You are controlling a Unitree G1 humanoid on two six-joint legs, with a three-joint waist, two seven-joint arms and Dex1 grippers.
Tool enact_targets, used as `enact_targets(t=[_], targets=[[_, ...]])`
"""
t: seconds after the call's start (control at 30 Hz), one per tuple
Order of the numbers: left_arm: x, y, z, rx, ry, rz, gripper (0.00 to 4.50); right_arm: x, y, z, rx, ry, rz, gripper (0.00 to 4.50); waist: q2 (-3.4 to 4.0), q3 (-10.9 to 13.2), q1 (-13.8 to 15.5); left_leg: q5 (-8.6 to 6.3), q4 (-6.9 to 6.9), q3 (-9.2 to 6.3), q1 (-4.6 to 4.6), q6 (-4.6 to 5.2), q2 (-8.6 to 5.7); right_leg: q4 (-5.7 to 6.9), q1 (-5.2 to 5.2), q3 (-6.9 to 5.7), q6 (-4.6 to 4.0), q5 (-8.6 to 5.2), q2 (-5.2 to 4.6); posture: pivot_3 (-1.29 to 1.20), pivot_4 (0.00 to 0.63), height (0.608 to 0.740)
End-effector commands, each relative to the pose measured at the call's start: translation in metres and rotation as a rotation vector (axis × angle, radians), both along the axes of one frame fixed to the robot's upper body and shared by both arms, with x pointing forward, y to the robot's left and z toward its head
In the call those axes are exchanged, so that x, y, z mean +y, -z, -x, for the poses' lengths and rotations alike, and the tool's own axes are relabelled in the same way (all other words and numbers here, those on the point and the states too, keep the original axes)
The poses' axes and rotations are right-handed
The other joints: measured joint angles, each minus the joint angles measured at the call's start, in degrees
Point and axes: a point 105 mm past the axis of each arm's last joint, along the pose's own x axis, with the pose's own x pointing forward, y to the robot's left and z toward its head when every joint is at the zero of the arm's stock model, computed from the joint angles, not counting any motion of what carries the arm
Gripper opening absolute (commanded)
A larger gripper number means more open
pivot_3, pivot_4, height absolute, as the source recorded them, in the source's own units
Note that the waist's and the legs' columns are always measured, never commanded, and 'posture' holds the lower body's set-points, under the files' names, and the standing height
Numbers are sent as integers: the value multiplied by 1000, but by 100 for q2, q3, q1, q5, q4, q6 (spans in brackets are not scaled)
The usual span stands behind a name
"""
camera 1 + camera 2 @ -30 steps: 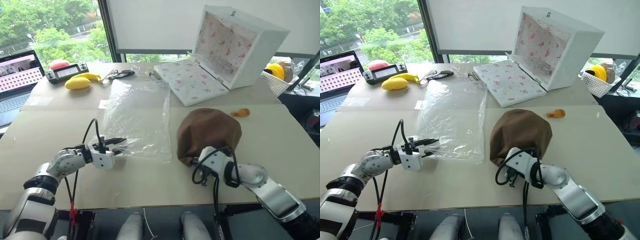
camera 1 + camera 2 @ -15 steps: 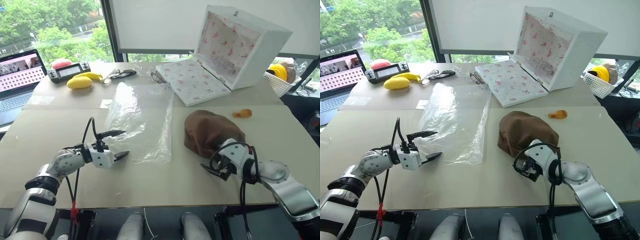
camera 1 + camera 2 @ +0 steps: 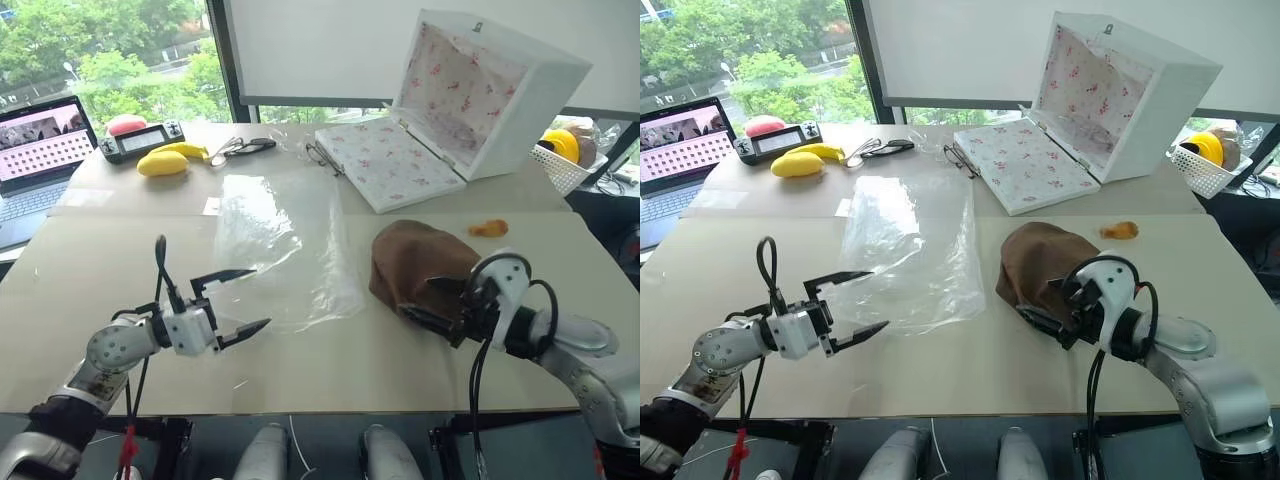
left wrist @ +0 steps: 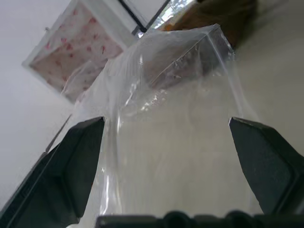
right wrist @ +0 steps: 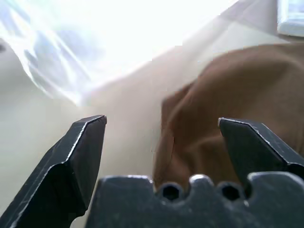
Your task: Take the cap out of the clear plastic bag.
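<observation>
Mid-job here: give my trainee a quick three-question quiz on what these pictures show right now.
1. True or false: the cap lies on the table, outside the bag.
2. Which claw is nearer the cap? A) left claw B) right claw
3. Fill in: both claws stand ____ and hold nothing.

Key: 1 true: the cap sits beside the bag, on the bag's right. 2 B: the right claw hangs at the cap's near edge, while the left claw is at the bag's near left corner. 3 open.
</observation>
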Motion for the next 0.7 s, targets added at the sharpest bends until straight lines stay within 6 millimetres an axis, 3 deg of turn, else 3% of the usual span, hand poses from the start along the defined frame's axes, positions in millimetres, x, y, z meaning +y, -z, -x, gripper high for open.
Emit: enact_targets(t=[0.03, 0.17, 0.33, 0.4, 0.47, 0.6, 0.7], targets=[[-6, -40, -9, 90, -71, 210, 4500, -9, -38, -5, -70, 44, -216, 4483, 1, 1, -12, 0, 4, 1, -1, 0, 0, 1, 0, 1, 0, 0, 1, 0, 150, 740], [-3, -51, -18, 252, -136, 351, 4500, -39, -61, -23, -113, 191, -405, 4483, 2, 2, -51, 0, 3, 3, 4, 1, 1, 1, 2, 4, 0, 0, 5, 0, 150, 740], [44, -57, -55, 344, -443, 634, 4500, -83, -64, -43, -145, 445, -453, 4483, 2, 3, -37, 0, -3, 0, 2, 2, 5, 2, -3, 3, -5, -3, 13, 0, 150, 740], [80, -45, -70, 354, -646, 735, 4500, -100, -51, -47, -160, 577, -326, 4483, 2, 3, -31, 0, -3, 1, 2, 2, 3, 0, -3, 3, -5, -3, 13, 0, 150, 740], [101, -33, -75, 344, -764, 762, 4500, -111, -38, -48, -175, 652, -204, 4483, 2, 3, -43, 0, -3, 3, 3, 2, 2, -1, -4, 4, -5, -3, 13, 0, 150, 740], [135, 4, -73, 336, -1005, 794, 4500, -128, -12, -38, -220, 771, 8, 4483, 2, 3, -26, 0, -12, 4, 2, 2, 1, -8, -5, 6, -6, -3, 13, 0, 150, 740], [147, 30, -69, 352, -1117, 803, 4500, -137, 0, -27, -232, 830, 70, 4483, 2, 3, -20, -1, -11, 6, -6, 2, 0, -5, -14, 11, -7, -2, 12, 0, 150, 740]])
